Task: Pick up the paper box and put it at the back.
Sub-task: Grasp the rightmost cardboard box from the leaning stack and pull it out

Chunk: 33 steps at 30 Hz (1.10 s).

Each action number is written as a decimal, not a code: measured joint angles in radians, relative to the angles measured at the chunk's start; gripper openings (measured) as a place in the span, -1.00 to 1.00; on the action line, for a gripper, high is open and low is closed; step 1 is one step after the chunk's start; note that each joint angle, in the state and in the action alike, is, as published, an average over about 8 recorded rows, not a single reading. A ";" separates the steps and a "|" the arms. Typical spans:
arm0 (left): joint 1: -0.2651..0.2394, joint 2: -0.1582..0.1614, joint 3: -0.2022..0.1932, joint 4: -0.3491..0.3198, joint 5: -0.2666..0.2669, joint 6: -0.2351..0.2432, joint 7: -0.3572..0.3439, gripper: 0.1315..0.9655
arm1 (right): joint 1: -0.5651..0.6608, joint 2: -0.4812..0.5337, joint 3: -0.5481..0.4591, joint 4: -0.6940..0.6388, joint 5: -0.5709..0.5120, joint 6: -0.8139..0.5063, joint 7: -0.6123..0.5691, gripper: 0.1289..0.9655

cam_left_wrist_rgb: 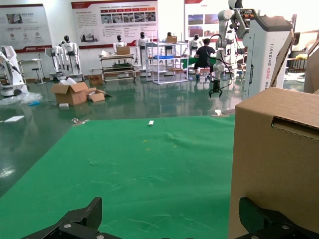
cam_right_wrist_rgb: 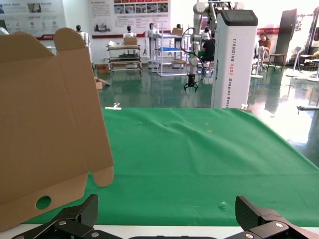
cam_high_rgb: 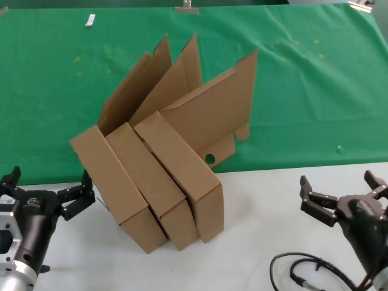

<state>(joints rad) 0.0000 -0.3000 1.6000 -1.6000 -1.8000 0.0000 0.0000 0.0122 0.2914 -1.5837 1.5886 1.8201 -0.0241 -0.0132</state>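
Observation:
Three alike brown cardboard mailer boxes stand packed side by side, leaning, across the edge between white tabletop and green cloth: the left box, the middle box and the right box, whose tall lid has a small round hole. My left gripper is open, low at the left, one finger close to the left box. My right gripper is open and empty at the right, apart from the boxes; its view shows the lid with the hole.
A small white object lies on the cloth at the far left. A black cable loops on the white tabletop near my right arm. The cloth behind and to the right of the boxes is bare.

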 joint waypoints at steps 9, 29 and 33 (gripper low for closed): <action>0.000 0.000 0.000 0.000 0.000 0.000 0.000 1.00 | 0.000 0.000 0.000 0.000 0.000 0.000 0.000 1.00; 0.000 0.000 0.000 0.000 0.000 0.000 0.000 0.95 | 0.000 0.000 0.000 0.000 0.000 0.000 0.000 1.00; 0.000 0.000 0.000 0.000 0.000 0.000 0.000 0.90 | 0.000 0.000 0.000 0.000 0.000 0.000 0.000 1.00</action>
<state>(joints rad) 0.0000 -0.3000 1.6000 -1.6000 -1.8000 0.0000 0.0000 0.0122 0.2914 -1.5837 1.5886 1.8201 -0.0241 -0.0132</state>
